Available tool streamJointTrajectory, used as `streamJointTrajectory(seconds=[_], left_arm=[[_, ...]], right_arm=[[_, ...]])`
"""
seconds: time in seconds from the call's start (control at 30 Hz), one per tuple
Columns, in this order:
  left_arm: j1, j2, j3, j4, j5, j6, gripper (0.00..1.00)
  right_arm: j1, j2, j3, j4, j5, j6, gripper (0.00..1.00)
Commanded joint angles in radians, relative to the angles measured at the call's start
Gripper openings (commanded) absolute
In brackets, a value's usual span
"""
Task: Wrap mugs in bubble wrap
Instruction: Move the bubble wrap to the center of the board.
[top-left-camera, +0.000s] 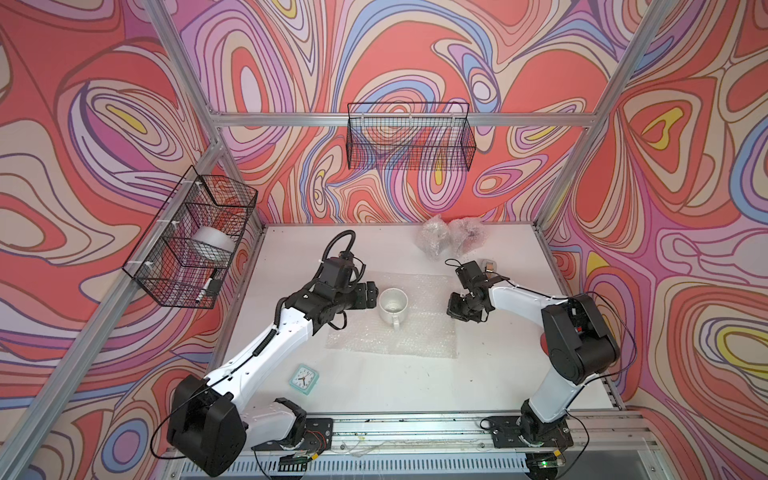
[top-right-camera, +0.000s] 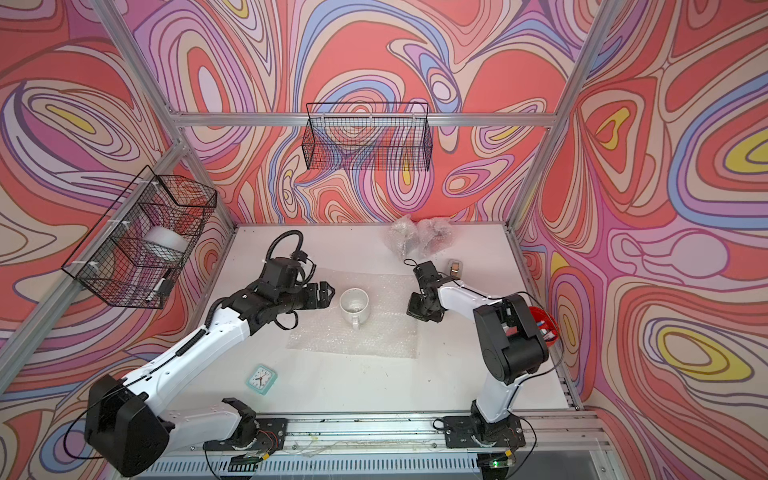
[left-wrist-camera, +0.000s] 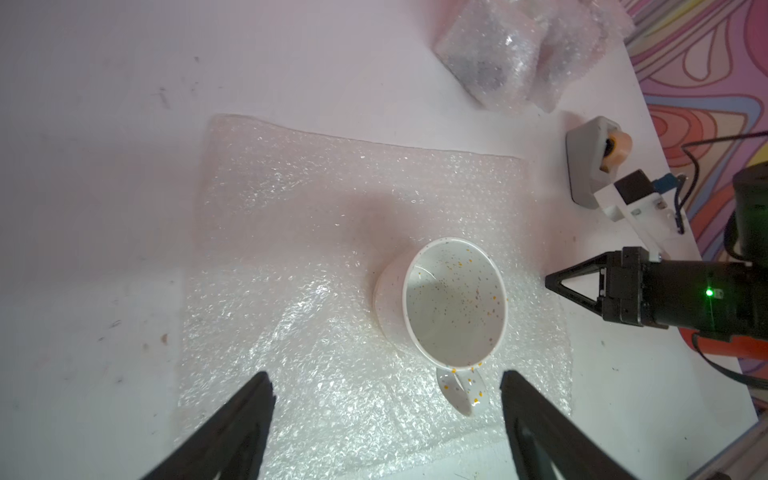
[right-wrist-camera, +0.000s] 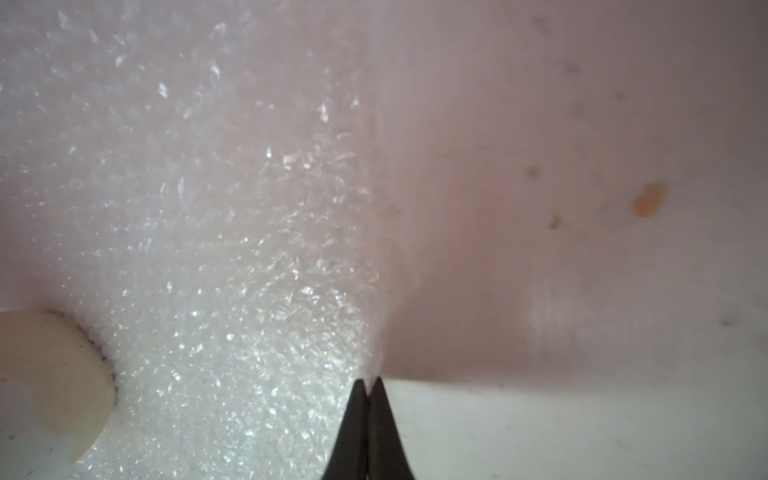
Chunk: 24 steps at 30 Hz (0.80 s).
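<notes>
Right claw (right-wrist-camera: 368, 384) is pinching the bubble wrap (right-wrist-camera: 208, 249) edge; left claw (left-wrist-camera: 384, 376) is standing wide near the mug (left-wrist-camera: 453, 299). Advise lifting slowly.

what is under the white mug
A flat bubble wrap sheet lies under the white mug, spread on the table. The patch beneath the mug's base is covered.

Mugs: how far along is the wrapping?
Done, it seems: two wrapped bundles at the back. In hand: the white mug stands upright, bare, on a flat bubble wrap sheet; the right gripper appears to pinch the sheet's edge, the left gripper is open beside the mug. Left: folding the sheet around it.
</notes>
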Motion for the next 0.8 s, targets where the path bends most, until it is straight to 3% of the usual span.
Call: streamJointTrajectory(seconds=[0.0, 0.03, 0.1, 0.17, 0.27, 0.37, 0.57, 0.77], left_arm=[[-0.076, 0.049, 0.038, 0.115, -0.003, 0.019, 0.93], [-0.107, 0.076, 0.053, 0.125, 0.000, 0.035, 0.94], [-0.170, 0.125, 0.078, 0.158, 0.002, 0.070, 1.00], [-0.219, 0.175, 0.096, 0.194, -0.003, 0.075, 1.00], [-0.223, 0.227, 0.105, 0.247, 0.079, 0.035, 1.00], [-0.223, 0.243, 0.103, 0.278, 0.100, 0.020, 1.00], [-0.223, 0.242, 0.110, 0.248, 0.062, 0.045, 1.00], [-0.222, 0.217, 0.096, 0.223, 0.022, 0.054, 1.00]], right_arm=[[0.006, -0.100, 0.006, -0.132, 0.183, -0.001, 0.32], [0.009, -0.123, 0.014, -0.231, 0.234, 0.043, 0.45], [0.033, -0.187, -0.014, -0.295, 0.213, 0.086, 0.55], [0.076, -0.259, -0.062, -0.310, 0.149, 0.133, 0.55], [0.092, -0.322, -0.147, -0.273, 0.007, 0.190, 0.53], [0.095, -0.370, -0.219, -0.210, -0.040, 0.212, 0.54], [0.094, -0.318, -0.247, -0.123, -0.117, 0.173, 0.57], [0.094, -0.279, -0.262, -0.106, -0.163, 0.169, 0.52]])
